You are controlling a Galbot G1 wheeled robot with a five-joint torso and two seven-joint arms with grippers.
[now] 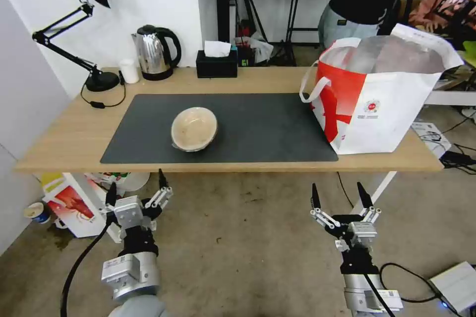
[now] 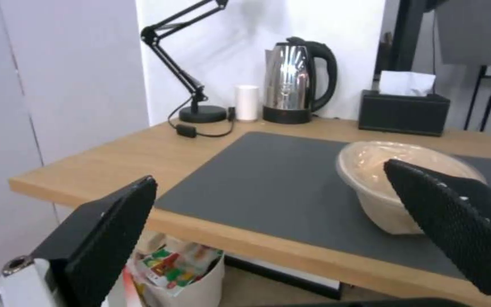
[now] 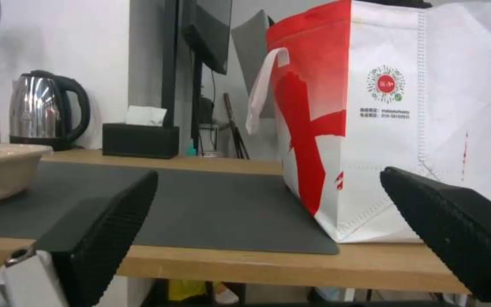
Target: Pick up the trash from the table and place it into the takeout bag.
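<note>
Hanging in front of the near edge of the table [image 1: 64,148], both of my grippers are spread wide and hold nothing: the left gripper [image 1: 136,193] sits low on my left, the right gripper [image 1: 342,195] low on my right, near the white table leg [image 1: 382,185].

On the tabletop I see one piece of trash, the tan paper bowl [image 1: 194,129], upright near the middle of the dark grey mat [image 1: 258,124]. The takeout bag [image 1: 382,104] stands at the right end, partly on the mat, its mouth open and its foil lining showing.

Both grippers are above the level of the table edge, so a straight reach forward would likely clear the wooden lip. The bowl looks light and thin-walled, so a hard pinch on its rim could crush it, and a nudge could slide it across the mat. The bag is soft-sided and tall; a low carry could catch its wall or loop handle [image 1: 310,84] and tip it.

Room is generous around the bowl: bare mat on all sides. The kettle [image 1: 154,52], tissue box [image 1: 216,63], small white cup [image 1: 130,70] and lamp [image 1: 82,29] are well apart along the far edge. A smaller printed bag [image 1: 74,205] stands on the floor near my left gripper, so swinging that arm outward has less room.
</note>
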